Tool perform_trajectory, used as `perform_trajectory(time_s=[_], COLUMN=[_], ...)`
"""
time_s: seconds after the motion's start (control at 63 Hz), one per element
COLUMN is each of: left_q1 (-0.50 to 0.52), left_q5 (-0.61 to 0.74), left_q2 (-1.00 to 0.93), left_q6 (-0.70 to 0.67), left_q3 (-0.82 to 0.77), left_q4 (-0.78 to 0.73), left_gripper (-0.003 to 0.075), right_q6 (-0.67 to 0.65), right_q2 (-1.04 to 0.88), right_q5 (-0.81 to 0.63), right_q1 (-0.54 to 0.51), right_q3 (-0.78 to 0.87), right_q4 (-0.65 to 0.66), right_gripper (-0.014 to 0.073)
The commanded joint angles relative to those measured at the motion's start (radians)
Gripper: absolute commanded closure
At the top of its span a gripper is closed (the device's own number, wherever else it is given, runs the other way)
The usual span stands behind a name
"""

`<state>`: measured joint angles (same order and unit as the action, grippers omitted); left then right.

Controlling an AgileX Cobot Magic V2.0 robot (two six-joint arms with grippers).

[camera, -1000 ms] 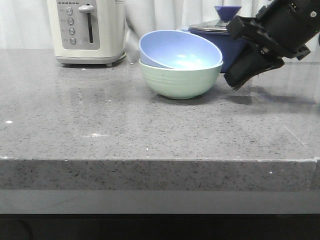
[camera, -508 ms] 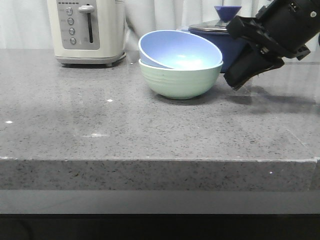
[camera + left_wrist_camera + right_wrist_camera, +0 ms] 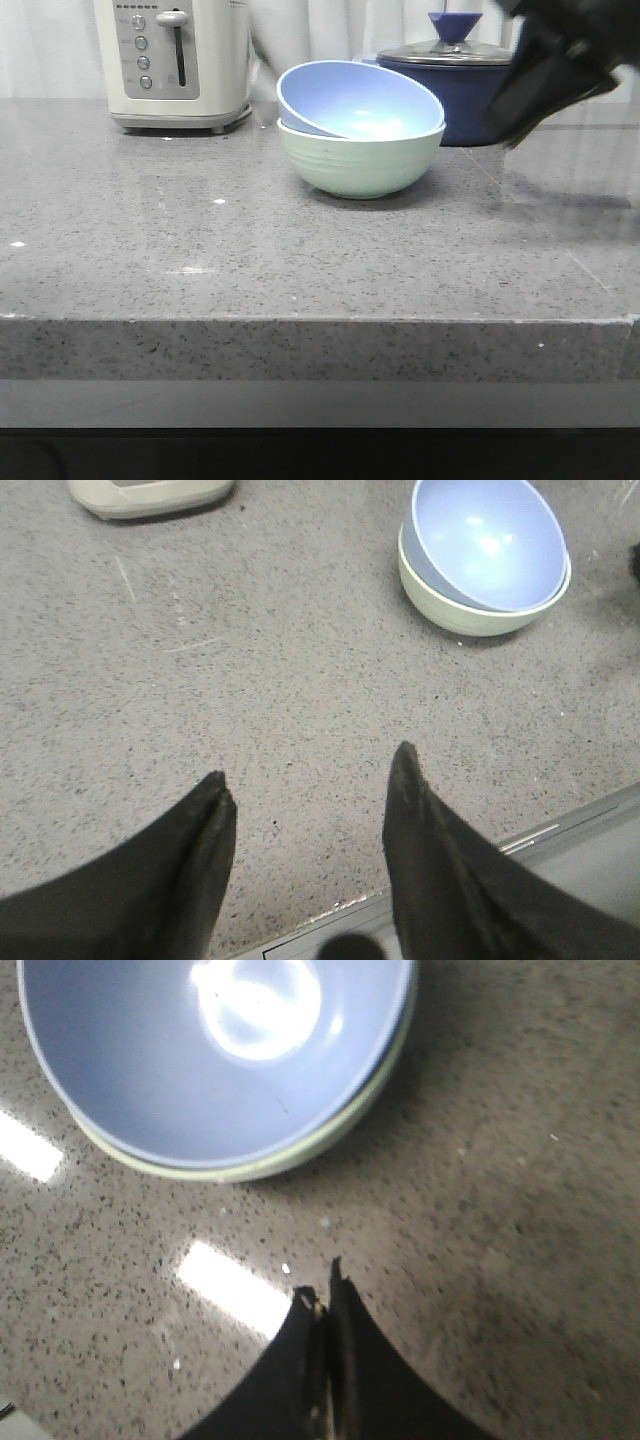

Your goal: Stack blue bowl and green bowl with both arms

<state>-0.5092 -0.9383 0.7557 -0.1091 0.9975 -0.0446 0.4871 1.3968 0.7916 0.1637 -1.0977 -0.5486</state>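
Observation:
The blue bowl [image 3: 360, 98] sits tilted inside the green bowl [image 3: 355, 165] on the grey counter, in the middle at the back. Both also show in the left wrist view, blue bowl [image 3: 487, 540] in green bowl [image 3: 470, 615], and in the right wrist view, blue bowl [image 3: 200, 1060] in green bowl [image 3: 300, 1150]. My right gripper [image 3: 515, 125] is blurred at the far right, raised above the counter, apart from the bowls; its jaws are shut and empty [image 3: 322, 1285]. My left gripper [image 3: 310, 785] is open and empty over the counter's front edge, far from the bowls.
A white toaster [image 3: 175, 60] stands at the back left. A dark navy lidded saucepan [image 3: 455, 80] stands behind the bowls at the right. The counter's front edge [image 3: 320, 322] runs across the front view.
My right gripper has moved up and to the right, away from the bowls, uncovering the saucepan. The bowls have not moved.

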Motion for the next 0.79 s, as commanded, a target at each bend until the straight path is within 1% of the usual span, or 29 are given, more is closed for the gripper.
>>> perform_trajectory(time_s=[0.0, 0.143, 0.286, 0.444, 0.54, 0.635, 0.778], left_q1=[-0.004, -0.004, -0.004, -0.004, -0.004, -0.004, -0.004], left_q5=[0.036, 0.027, 0.031, 0.056, 0.082, 0.091, 0.092], left_q2=[-0.028, -0.043, -0.041, -0.041, -0.041, -0.041, -0.041], left_q6=[-0.018, -0.018, -0.018, -0.018, -0.018, -0.018, -0.018], left_q3=[0.022, 0.018, 0.018, 0.018, 0.018, 0.018, 0.018], left_q4=[-0.009, -0.009, -0.009, -0.01, -0.012, -0.012, -0.012], left_gripper=[0.0373, 0.0373, 0.0373, 0.0373, 0.0373, 0.0373, 0.0373], right_q6=[-0.138, -0.273, -0.363, -0.37, -0.371, -0.401, -0.404], right_q2=[-0.124, -0.281, -0.444, -0.603, -0.717, -0.804, -0.914], right_q5=[0.028, 0.125, 0.179, 0.162, 0.16, 0.147, 0.111], right_q1=[0.0, 0.0, 0.0, 0.0, 0.0, 0.0, 0.0], right_q3=[-0.027, -0.025, -0.014, 0.046, 0.111, 0.176, 0.257], right_q4=[0.134, 0.292, 0.387, 0.381, 0.371, 0.371, 0.372], right_gripper=[0.0648, 0.0648, 0.0648, 0.0648, 0.0648, 0.0648, 0.0648])
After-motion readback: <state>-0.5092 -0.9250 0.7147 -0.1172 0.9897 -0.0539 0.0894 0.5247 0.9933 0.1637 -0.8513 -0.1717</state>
